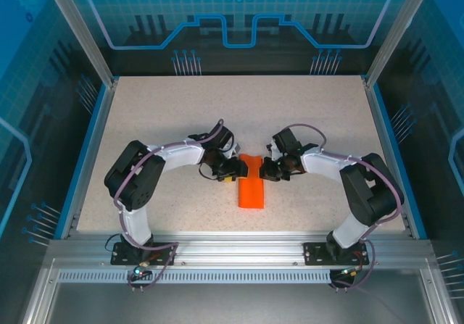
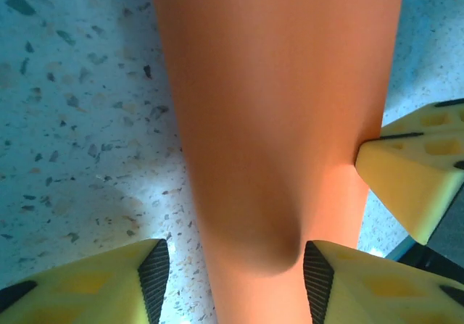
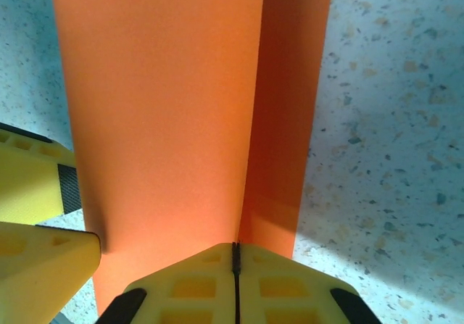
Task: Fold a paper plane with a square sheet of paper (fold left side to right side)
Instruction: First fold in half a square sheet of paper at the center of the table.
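Note:
The square sheet of paper (image 1: pixel 252 190) lies mid-table as a bright orange oblong, folded over lengthwise, not in the form of a paper plane. Both grippers stand apart towards its far end. My left gripper (image 1: pixel 238 169) is open, its yellow fingers astride the paper (image 2: pixel 275 106), which bulges up between them next to the right-hand pad (image 2: pixel 316 273). My right gripper (image 1: pixel 265 169) is shut, and the edge of the paper's upper layer (image 3: pixel 159 99) runs straight into the seam of its jaws (image 3: pixel 235 250). A darker lower layer (image 3: pixel 290 121) shows beside that edge.
The speckled tabletop (image 1: pixel 159 114) is bare around the paper. Blue rails border it left and right, and an aluminium frame (image 1: pixel 239 251) runs along the near edge. The right gripper's finger (image 2: pixel 413 179) touches the paper's side in the left wrist view.

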`<state>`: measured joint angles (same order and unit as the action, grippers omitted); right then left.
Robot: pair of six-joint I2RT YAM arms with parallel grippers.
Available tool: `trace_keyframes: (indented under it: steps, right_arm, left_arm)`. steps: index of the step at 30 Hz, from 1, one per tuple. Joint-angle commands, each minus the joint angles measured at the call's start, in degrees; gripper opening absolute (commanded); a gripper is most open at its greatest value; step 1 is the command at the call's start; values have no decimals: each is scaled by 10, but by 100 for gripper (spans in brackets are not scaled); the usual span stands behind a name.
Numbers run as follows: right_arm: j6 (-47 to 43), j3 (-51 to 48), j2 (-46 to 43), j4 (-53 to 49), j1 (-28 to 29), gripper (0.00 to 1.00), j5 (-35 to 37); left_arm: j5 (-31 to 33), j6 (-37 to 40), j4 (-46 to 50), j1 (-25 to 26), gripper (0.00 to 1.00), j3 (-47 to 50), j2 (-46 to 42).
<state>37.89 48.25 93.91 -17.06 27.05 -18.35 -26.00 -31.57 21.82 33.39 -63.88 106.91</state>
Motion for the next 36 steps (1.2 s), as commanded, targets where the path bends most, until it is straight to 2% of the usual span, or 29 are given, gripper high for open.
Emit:
trace_keyframes:
  steps: [1,8,11,19,25,31,36]
  right_arm:
    - [-7,11,11,-17,7,8,11]
    - [-7,12,15,-24,11,12,24]
    - [-7,10,8,-27,11,17,30]
    - [5,-16,-68,-40,4,45,112]
    - [34,-53,-143,-45,-12,62,174]
    - [51,-90,-201,-38,-32,77,187]
    - [52,-102,-228,-37,-44,84,180]
  left_arm:
    - [24,-11,30,9,53,-19,14]
    - [54,-10,62,27,50,-39,38]
    - [65,-7,74,32,50,-46,46]
    - [77,-3,91,42,49,-58,63]
    - [80,-4,97,44,49,-63,71]
    - [85,0,107,49,49,-72,80]
    - [84,-2,109,50,49,-76,84]
